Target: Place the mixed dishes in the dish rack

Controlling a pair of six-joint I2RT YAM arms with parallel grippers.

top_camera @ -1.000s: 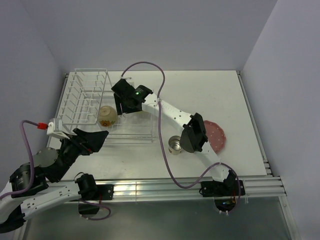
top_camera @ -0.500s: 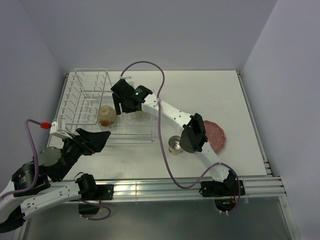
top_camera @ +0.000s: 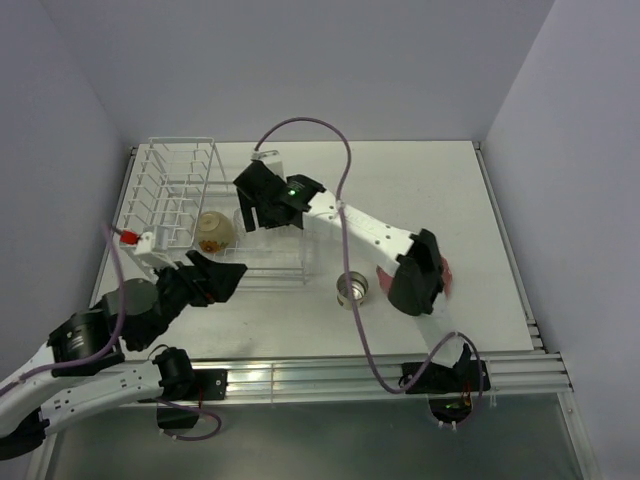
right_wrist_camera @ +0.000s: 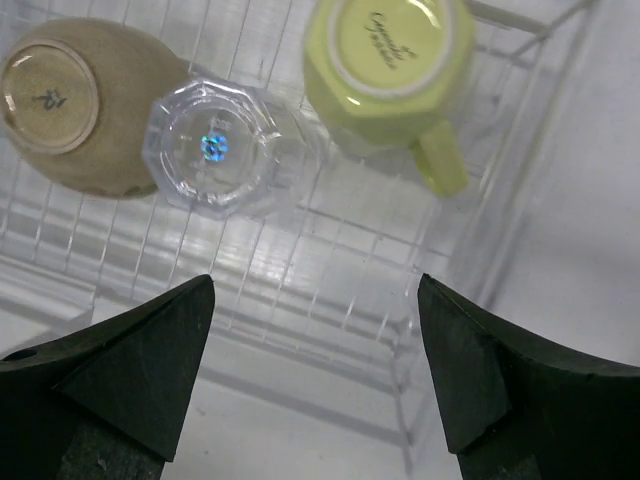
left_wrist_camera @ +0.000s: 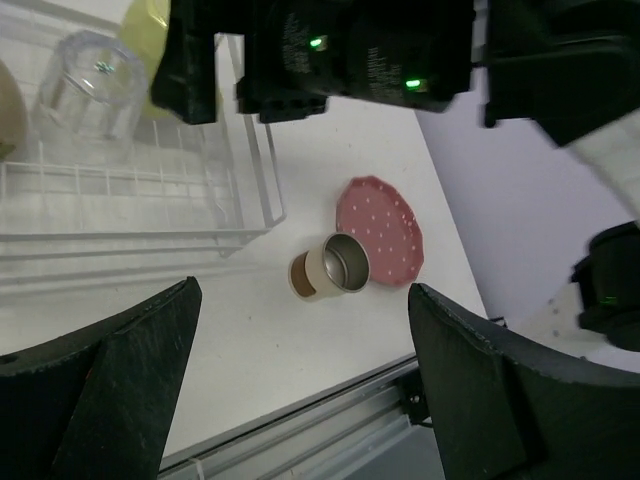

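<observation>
Left fingers and right fingers stand apart, empty. Between the left pair, the small steel cup looks light, stiff, slippery; best pinched over its rim.

white tabletop: matt and rectangular, filling the middle of the top view. back wall, left wall and right wall: pale lavender, closing the tabletop in on three sides. aluminium rails: slotted silver profiles along the tabletop's lower edge. side strip: narrow metal edging down the tabletop's right side. grey panel: dull surface below the rails, bottom of frame. left wrist view: the same tabletop, the rails at lower centre, and the right wall at right.
</observation>
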